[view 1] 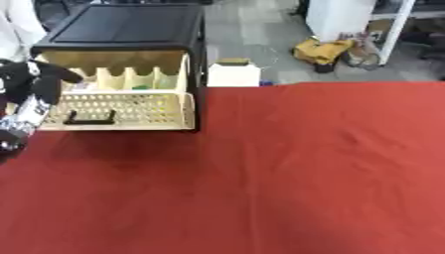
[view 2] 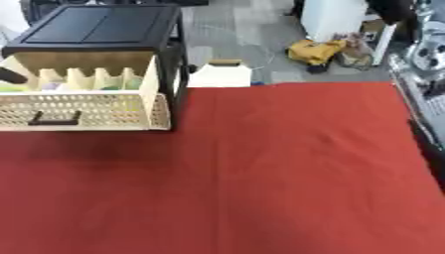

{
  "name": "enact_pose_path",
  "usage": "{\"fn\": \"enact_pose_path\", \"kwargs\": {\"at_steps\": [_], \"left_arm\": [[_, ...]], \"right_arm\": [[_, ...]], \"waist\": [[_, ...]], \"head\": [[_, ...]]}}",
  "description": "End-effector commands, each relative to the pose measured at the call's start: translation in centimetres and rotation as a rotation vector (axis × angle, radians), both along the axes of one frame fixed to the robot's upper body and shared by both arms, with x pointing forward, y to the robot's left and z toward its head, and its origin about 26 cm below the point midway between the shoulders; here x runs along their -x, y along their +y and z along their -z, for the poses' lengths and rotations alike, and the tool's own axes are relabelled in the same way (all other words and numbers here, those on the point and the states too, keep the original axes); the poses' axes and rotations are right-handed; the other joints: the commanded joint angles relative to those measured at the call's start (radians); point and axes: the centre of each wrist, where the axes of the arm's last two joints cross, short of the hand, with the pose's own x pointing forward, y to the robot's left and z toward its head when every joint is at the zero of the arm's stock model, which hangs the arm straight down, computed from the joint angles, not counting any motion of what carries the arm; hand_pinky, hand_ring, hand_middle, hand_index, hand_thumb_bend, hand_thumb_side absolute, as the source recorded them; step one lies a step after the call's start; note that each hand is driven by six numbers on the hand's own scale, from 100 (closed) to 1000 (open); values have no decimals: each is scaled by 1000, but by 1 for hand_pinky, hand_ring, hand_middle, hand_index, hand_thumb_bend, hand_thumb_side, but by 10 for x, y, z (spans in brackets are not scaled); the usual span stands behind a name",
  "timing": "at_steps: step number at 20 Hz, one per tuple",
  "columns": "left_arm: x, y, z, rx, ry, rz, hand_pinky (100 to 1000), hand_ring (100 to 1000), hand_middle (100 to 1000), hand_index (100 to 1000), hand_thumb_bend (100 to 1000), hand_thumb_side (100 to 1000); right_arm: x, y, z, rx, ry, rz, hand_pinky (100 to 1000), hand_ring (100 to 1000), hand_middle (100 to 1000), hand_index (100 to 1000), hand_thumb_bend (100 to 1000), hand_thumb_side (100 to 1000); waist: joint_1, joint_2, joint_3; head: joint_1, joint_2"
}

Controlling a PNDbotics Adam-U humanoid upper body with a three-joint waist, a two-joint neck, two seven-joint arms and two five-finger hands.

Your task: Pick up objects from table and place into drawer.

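The cream drawer point(view 1: 121, 110) is standing pulled out of the black cabinet point(view 1: 121, 30), its perforated front with the dark handle point(view 1: 90, 119) facing the robot. Small items are lying inside behind its dividers, too blurred to name. The left robot hand point(view 1: 33, 82) is hovering at the drawer's left front corner, just above the rim; whether its fingers are released or clenched cannot be told. To the right of that robot hand, the red surface point(view 1: 295, 168) is stretching wide and flat to its far edge.
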Motion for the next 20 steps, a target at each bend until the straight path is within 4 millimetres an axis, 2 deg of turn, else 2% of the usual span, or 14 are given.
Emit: {"fn": "enact_pose_path", "kwargs": {"at_steps": [1, 4, 8, 10, 12, 14, 17, 20], "left_arm": [[4, 6, -14, -172, -28, 0, 185, 100, 300, 731, 100, 1000], [6, 9, -15, -263, 8, -5, 236, 115, 339, 725, 100, 1000], [7, 14, -12, -350, 67, -8, 282, 229, 392, 711, 100, 1000], [8, 17, -9, -387, 100, -16, 313, 316, 432, 712, 100, 1000], [9, 20, -7, -419, 132, -26, 352, 460, 487, 710, 100, 1000], [9, 21, -4, -449, 176, -34, 380, 531, 516, 719, 100, 1000], [10, 24, -1, -474, 239, -55, 391, 553, 529, 745, 100, 1000], [11, 26, 3, -495, 289, -85, 398, 572, 539, 829, 100, 1000]], "right_arm": [[9, -7, -8, -10, -64, 15, 596, 778, 518, 698, 298, 685], [9, -12, 0, -37, -94, 25, 617, 787, 527, 704, 258, 671], [7, -17, 12, -68, -117, 37, 625, 792, 527, 703, 258, 671], [7, -19, 16, -74, -116, 42, 624, 791, 527, 703, 258, 671], [7, -20, 18, -76, -116, 44, 623, 791, 526, 702, 264, 673], [7, -21, 19, -76, -113, 43, 623, 791, 526, 701, 265, 674], [7, -23, 20, -88, -116, 45, 618, 786, 521, 695, 265, 674], [7, -24, 21, -107, -121, 56, 617, 784, 520, 692, 263, 673]], "waist": [[3, -19, -5], [8, -19, -13], [13, -16, -23], [15, -14, -25], [16, -12, -27], [16, -11, -29], [16, -9, -33], [15, -7, -37]], "head": [[8, 9], [12, 9], [15, 8], [17, 7], [18, 7], [19, 7], [21, 6], [24, 2]]}}
